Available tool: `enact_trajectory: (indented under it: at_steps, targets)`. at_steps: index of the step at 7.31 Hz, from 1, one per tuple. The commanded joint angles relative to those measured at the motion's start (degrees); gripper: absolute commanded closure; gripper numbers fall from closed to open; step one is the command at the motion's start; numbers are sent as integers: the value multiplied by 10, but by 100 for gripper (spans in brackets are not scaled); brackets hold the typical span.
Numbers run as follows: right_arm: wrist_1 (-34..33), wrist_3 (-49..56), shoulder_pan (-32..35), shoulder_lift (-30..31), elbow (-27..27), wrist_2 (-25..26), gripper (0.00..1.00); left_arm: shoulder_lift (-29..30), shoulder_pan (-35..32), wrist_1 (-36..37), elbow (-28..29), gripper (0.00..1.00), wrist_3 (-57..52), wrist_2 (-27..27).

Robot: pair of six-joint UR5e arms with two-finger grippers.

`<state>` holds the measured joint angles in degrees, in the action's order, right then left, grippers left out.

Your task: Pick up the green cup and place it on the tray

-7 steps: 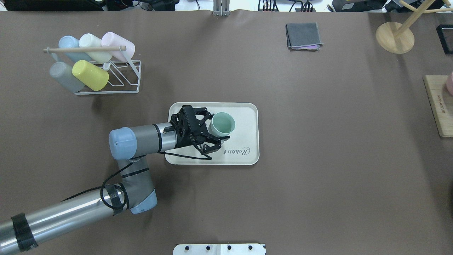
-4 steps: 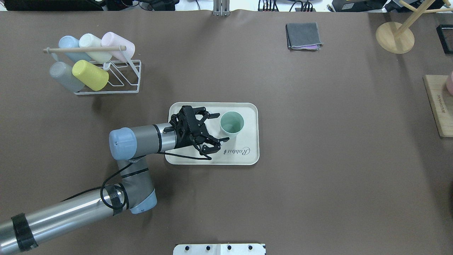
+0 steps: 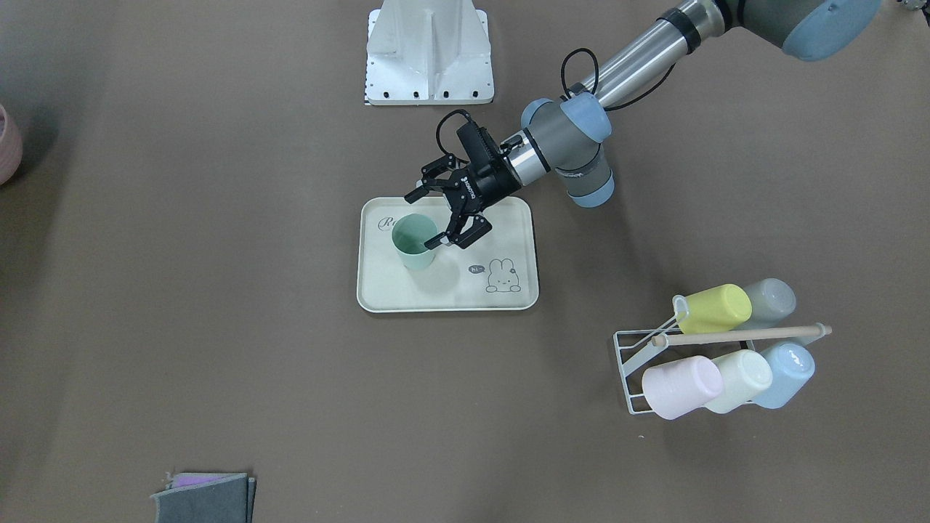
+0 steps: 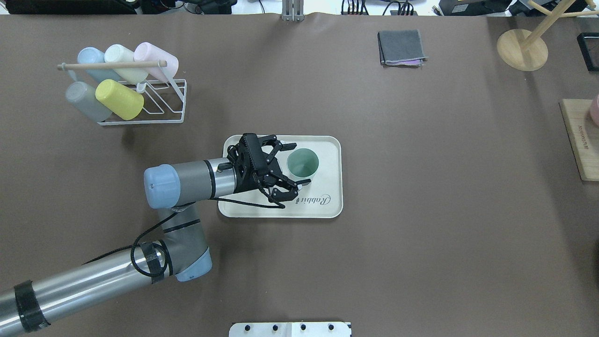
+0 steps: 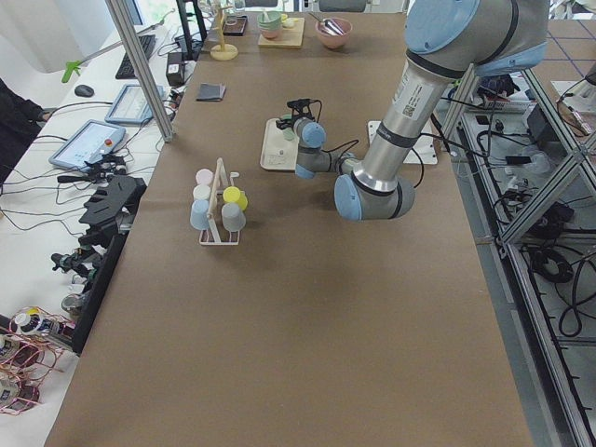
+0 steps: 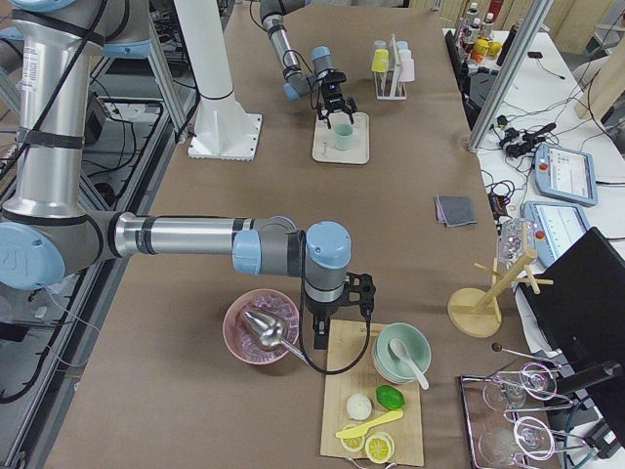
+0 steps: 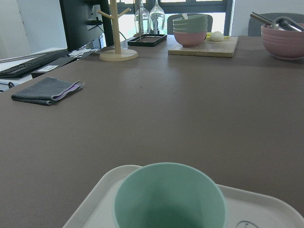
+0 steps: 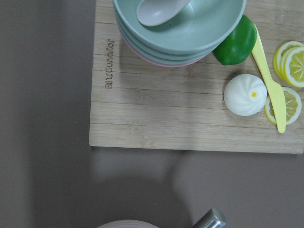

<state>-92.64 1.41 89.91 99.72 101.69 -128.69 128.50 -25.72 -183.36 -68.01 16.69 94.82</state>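
The green cup (image 4: 303,163) stands upright, mouth up, on the cream tray (image 4: 329,149) with its "Rabbit" script. It also shows in the front view (image 3: 415,242) on the tray (image 3: 407,292), and low in the left wrist view (image 7: 168,199). My left gripper (image 4: 299,163) is open, its two fingers spread on either side of the cup's near half and not gripping it; in the front view (image 3: 420,221) it sits a little above the cup's rim. My right gripper (image 6: 317,337) shows only in the exterior right view, far off by a cutting board; it is open.
A white wire rack (image 4: 140,100) with several pastel cups, one yellow-green (image 4: 119,98), stands far left. A folded grey cloth (image 4: 401,47) and a wooden mug tree (image 4: 522,49) lie at the far side. A wooden board (image 8: 190,109) with stacked bowls sits under the right wrist.
One second ago the cup sat tilted between the left fingers. The gripper opened and let it go; the cup now stands upright on the tray, and the wrist has shifted slightly.
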Motion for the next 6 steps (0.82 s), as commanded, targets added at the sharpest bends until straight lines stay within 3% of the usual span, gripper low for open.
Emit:
enact_trajectory:
  at_steps: [1, 2, 3, 4, 5, 6]
  targets:
    - [0, -1, 0, -1, 0, -1, 0, -11, -8, 37, -72, 2, 77, 1]
    - [0, -1, 0, -1, 0, -2, 0, -10, -13, 101, -115, 2, 77, 4]
    - [0, -1, 0, -5, -1, -2, 0, 2, -16, 253, -195, 2, 76, 0]
    - [0, 0, 0, -5, -4, -5, 0, 9, -34, 422, -272, 2, 71, -41]
    - [0, -1, 0, -5, -5, -3, 0, 23, -38, 503, -300, 2, 70, -105]
    - [0, 0, 0, -5, -5, -2, 0, 23, -49, 532, -301, 2, 78, -118]
